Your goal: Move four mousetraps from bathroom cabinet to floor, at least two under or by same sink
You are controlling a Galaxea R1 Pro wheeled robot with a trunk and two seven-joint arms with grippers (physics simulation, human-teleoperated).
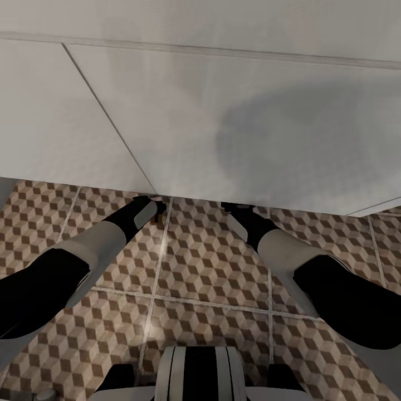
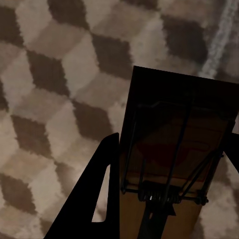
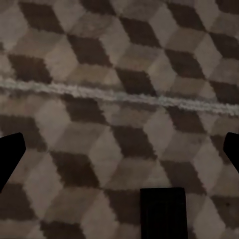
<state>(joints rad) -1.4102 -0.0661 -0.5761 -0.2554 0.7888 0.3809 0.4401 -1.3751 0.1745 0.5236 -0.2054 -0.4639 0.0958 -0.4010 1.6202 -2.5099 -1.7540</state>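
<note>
Wooden mousetrap (image 2: 174,159) clamped in left jaws over bathroom floor (image 2: 59,89).

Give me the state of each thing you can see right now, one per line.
Left gripper: jaws shut on a mousetrap, low over the floor.
Mousetrap: held, spring bar visible, not yet released.
Right gripper: jaws open, nothing between them.
Bathroom floor: cube-patterned tiles.
White unit: flat white panels ahead.

The head camera looks steeply down from above both arms onto the cube-patterned brown, beige and white tiled bathroom floor (image 1: 211,267) below a white panel (image 1: 223,122). Each wrist camera faces the same floor (image 2: 55,89) (image 3: 119,74) at very close range, showing individual cubes and a grout line.
</note>
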